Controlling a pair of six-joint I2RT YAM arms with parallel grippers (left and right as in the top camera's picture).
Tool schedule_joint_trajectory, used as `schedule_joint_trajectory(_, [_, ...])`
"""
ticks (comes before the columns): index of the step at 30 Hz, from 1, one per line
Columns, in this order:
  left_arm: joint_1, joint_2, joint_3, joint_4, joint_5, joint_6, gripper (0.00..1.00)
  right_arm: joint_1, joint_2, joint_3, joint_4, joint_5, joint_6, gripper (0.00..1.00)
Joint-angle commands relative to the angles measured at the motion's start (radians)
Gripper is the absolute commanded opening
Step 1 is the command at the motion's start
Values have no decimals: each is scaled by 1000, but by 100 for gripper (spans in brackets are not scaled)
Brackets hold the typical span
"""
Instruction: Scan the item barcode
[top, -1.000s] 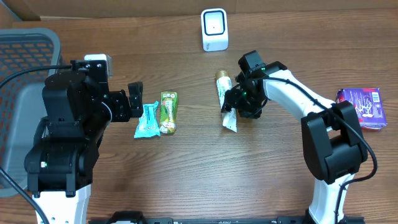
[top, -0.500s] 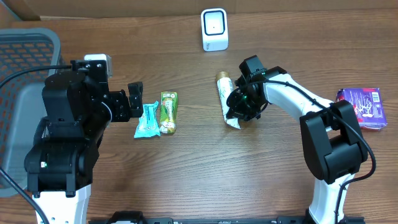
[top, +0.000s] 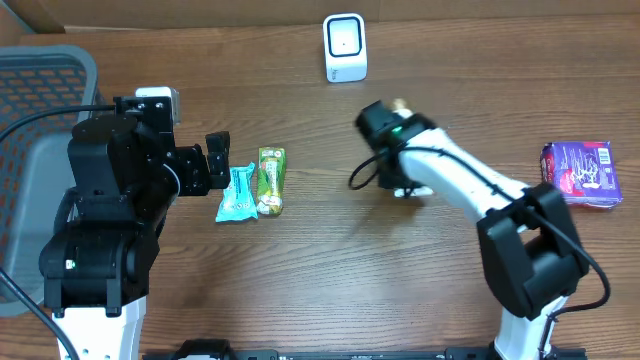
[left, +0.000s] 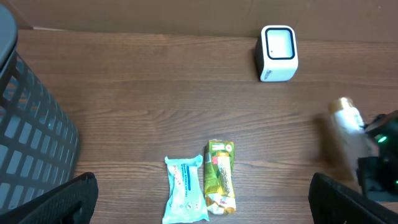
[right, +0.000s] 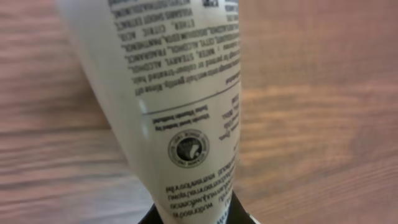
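The item is a pale tube (right: 180, 106) with small printed text and a gold cap (top: 399, 104). It fills the right wrist view, and my right gripper (right: 193, 213) is shut on its lower end. Overhead, the right gripper (top: 383, 128) holds the tube up off the table, right of centre, and the arm hides most of it. The left wrist view shows the tube (left: 345, 134) blurred at the right edge. The white scanner (top: 345, 47) stands at the back centre. My left gripper (top: 217, 160) is open beside two packets.
A light blue packet (top: 237, 193) and a green packet (top: 270, 180) lie side by side in front of the left gripper. A purple box (top: 580, 172) sits at the far right. A grey basket (top: 40, 150) fills the left edge.
My right gripper has shut on the tube and lifted it off the table, turning and moving a little to the right. The left arm has not moved.
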Motion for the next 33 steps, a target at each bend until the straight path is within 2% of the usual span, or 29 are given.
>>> schedule_joint_trajectory(1, [0, -5, 15, 1, -3, 8, 100, 68, 11, -13, 17, 197, 26, 4])
schedule_joint_trajectory(3, [0, -5, 15, 1, -3, 8, 100, 98, 38, -13, 16, 237, 26, 8])
schedule_joint_trajectory(5, [0, -5, 15, 1, -3, 8, 100, 122, 56, -13, 16, 241, 17, 24])
schedule_joint_trajectory(7, [0, -5, 15, 1, -3, 8, 100, 138, 59, -13, 13, 236, 17, 34])
schedule_joint_trajectory(9, [0, -5, 15, 1, -3, 8, 100, 145, 59, -13, 18, 225, 6, 40])
schedule_joint_trajectory(17, [0, -5, 15, 1, -3, 8, 100, 146, 57, 5, 37, 121, -35, 44])
schedule_joint_trajectory(22, [0, -5, 15, 1, -3, 8, 100, 120, -3, 87, 20, -57, -110, 45])
schedule_joint_trajectory(23, [0, -5, 15, 1, -3, 8, 100, 109, -25, 105, 15, -99, -130, 49])
schedule_joint_trajectory(26, [0, -5, 15, 1, -3, 8, 100, 53, -96, 148, 4, -252, -171, 75])
schedule_joint_trajectory(28, [0, -5, 15, 1, -3, 8, 100, -11, -137, 154, 4, -392, -211, 88])
schedule_joint_trajectory(33, [0, -5, 15, 1, -3, 8, 100, -213, -127, 146, -43, -683, -426, 91])
